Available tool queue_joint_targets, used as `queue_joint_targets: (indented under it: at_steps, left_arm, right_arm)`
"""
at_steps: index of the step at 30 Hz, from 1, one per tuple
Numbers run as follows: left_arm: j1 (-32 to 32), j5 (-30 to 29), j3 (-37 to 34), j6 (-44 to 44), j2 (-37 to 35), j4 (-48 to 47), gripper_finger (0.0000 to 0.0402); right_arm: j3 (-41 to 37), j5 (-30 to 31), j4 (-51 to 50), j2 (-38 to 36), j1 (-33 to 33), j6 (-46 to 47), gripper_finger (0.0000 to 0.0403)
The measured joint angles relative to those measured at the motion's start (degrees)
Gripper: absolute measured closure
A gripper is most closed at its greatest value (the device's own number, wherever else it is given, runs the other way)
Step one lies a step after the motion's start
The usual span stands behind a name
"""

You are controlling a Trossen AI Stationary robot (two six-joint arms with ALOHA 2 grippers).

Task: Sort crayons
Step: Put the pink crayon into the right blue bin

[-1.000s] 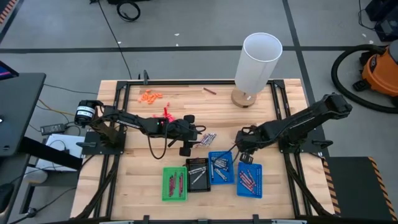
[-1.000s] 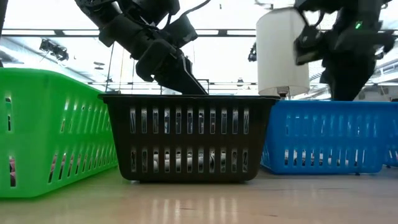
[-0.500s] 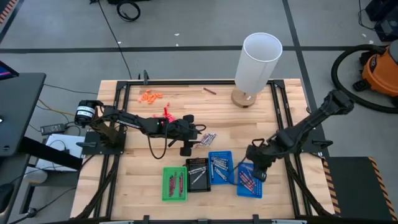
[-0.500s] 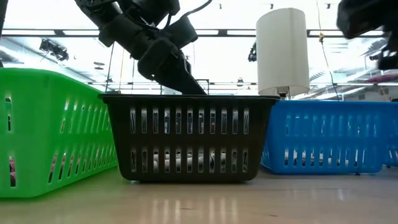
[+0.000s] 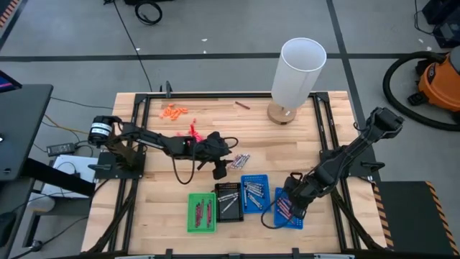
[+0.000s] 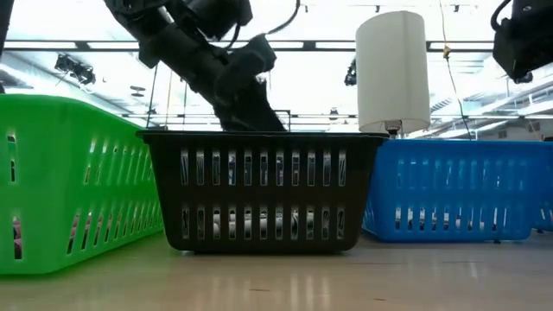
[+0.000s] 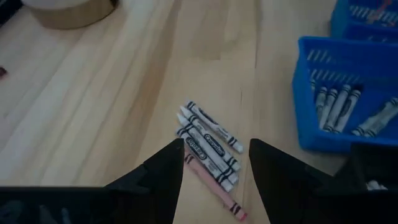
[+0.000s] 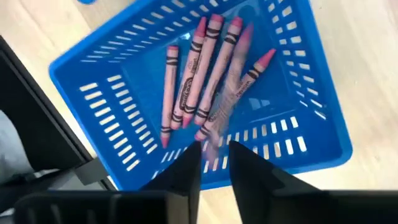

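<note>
1. The right gripper [image 5: 290, 203] hangs over the blue basket [image 5: 296, 217] nearest the table's right edge, on the front part of the table. Its fingers stand slightly parted, and a blurred pinkish crayon [image 8: 231, 93] lies just past the tips, seemingly let go.
2. The pink crayons [image 8: 193, 81] in that basket lie side by side, long axes nearly parallel.
3. The left gripper [image 5: 220, 167] sits mid-table, fingers about half open with nothing between them.
4. The loose crayons [image 7: 208, 140] lie straight ahead of it, toward the right edge, packed together; their long axes run slantwise across the gap between its fingers. The left arm is much the nearer.
5. The left wrist view shows white wrappers plus one pink crayon [image 7: 214, 188]; the high view gives only a pale cluster [image 5: 240, 160]. The low view hides them behind the black basket [image 6: 263, 190].
</note>
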Motion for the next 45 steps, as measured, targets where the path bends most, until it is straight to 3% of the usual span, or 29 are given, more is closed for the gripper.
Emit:
queue_joint_targets:
  at_steps: [7, 16, 19, 24, 31, 45]
  left_arm:
    - [0.0, -0.3, 0.0, -4.2, 4.4, 0.7, 0.0208]
    - [2.2, -1.3, 0.0, -9.9, 8.2, 2.3, 0.0208]
    - [1.8, -3.3, 0.0, -10.2, 8.2, 2.6, 0.0208]
    - [0.5, -9.2, 0.0, -10.4, 8.9, 4.6, 0.0208]
    - [0.2, -10.3, 0.0, -11.8, 14.8, 13.5, 0.0208]
    - [0.3, -12.2, 0.0, -11.4, 17.7, 12.9, 0.0208]
  right_arm:
    - [0.0, 1.1, -1.1, -1.2, -0.9, -5.1, 0.0272]
    - [0.0, 8.0, -1.3, -7.4, -3.9, -12.0, 0.0273]
    - [0.0, 13.8, -1.3, -7.9, -4.4, -14.0, 0.0275]
    - [0.0, 29.4, -0.4, -7.6, -4.4, -18.8, 0.0275]
    - [0.0, 45.7, 3.7, -7.6, -4.3, -23.6, 0.0275]
    - [0.0, 47.6, 5.1, -7.4, -4.1, -26.2, 0.0275]
